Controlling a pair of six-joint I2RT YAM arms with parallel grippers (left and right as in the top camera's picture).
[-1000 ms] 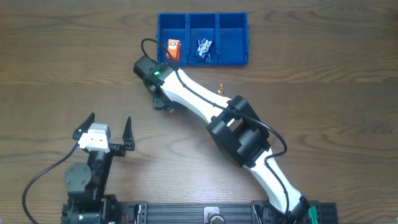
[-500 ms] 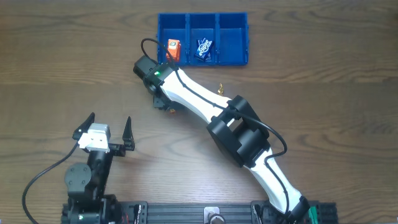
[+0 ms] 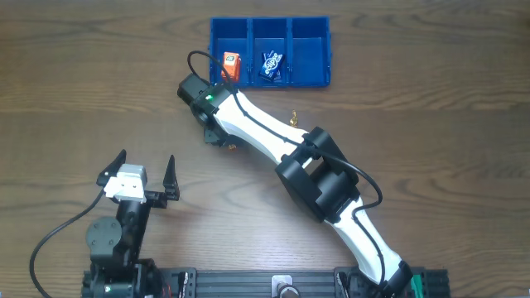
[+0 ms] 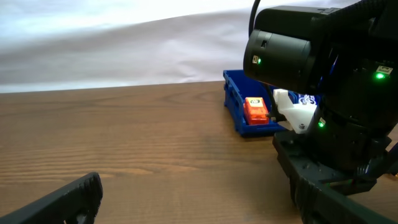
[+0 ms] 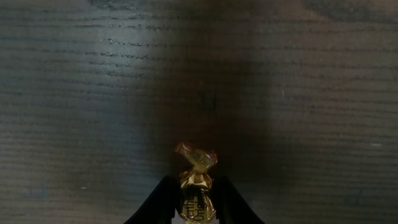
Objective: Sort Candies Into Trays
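My right gripper [image 5: 196,188] is shut on a gold-wrapped candy [image 5: 196,163], whose twisted end sticks out past the fingertips above the wooden table. In the top view this gripper [image 3: 220,136] sits just in front of the blue three-compartment tray [image 3: 323,79], near its left end. An orange candy [image 3: 231,65] lies in the tray's left compartment and a blue candy [image 3: 271,64] in the middle one. Another gold candy [image 3: 291,116] lies on the table right of the arm. My left gripper [image 3: 142,170] stands open over bare wood at the front left, holding nothing.
The left wrist view shows the right arm's black wrist [image 4: 323,93] close by, with the tray [image 4: 239,112] and the orange candy [image 4: 255,110] behind it. Bare wood spreads across the left and right of the table [image 3: 447,149].
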